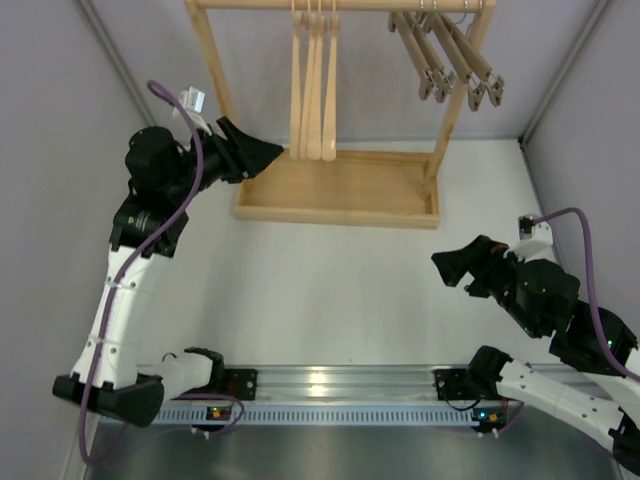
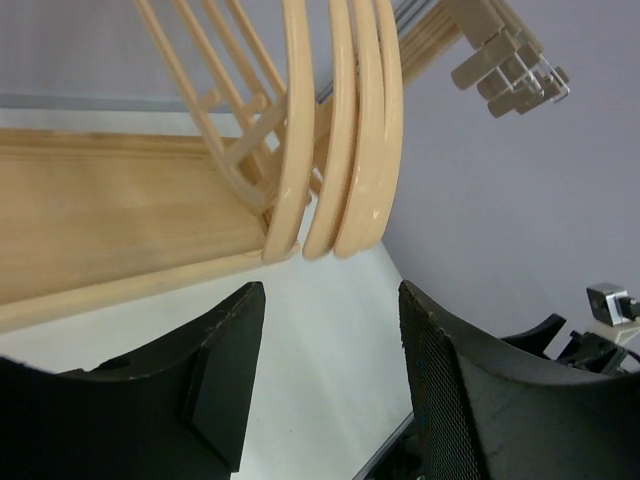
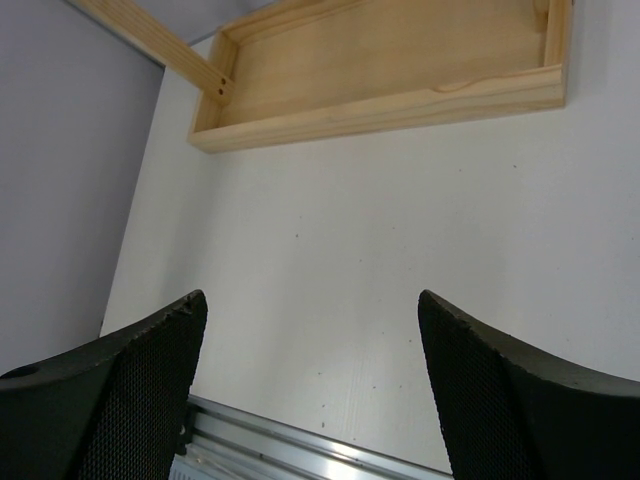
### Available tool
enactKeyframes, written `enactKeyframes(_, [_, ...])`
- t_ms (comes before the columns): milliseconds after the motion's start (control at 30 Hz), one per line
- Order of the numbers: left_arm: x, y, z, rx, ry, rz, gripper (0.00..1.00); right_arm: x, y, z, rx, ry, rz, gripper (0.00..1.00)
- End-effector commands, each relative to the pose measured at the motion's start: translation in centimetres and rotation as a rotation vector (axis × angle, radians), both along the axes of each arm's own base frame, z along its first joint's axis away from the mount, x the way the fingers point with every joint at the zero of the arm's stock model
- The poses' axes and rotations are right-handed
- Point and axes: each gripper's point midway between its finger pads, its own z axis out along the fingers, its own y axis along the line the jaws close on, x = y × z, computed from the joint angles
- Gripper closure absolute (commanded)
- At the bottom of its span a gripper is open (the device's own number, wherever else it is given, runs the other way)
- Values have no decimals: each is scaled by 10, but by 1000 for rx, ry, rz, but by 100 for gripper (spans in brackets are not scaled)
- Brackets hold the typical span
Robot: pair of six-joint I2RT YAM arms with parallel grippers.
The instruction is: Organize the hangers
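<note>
Left pincer [image 1: 262, 153], top view: beside the pale coat hangers [image 1: 313, 90], which hang on the rack [image 1: 213, 60] left of the clamp bars [image 1: 455, 60]; both groups are hung, so sorting appears complete. Left wrist view: jaws apart, empty, just below the hanger tips. Right wrist view: right pincer [image 3: 312, 310] apart, empty, above the table [image 3: 400, 260]; tray base [image 3: 400, 112] shows nothing inside.

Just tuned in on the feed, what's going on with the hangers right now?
All the hangers in view hang from the rack's top rail: the pale curved coat hangers bunched toward the left, the clamp-bar hangers tilted on the right. The left gripper is open and empty, close to the lower ends of the pale hangers. The right gripper is open and empty over the table, away from the rack.
</note>
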Motion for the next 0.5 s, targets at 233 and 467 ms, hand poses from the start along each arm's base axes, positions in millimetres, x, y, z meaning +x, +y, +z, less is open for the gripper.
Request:
enactKeyframes(233, [-85, 47, -64, 146, 5, 127, 38, 6, 3, -10, -51, -6, -2, 16])
enactKeyframes(467, [-108, 61, -144, 230, 121, 149, 37, 11, 6, -24, -69, -7, -9, 15])
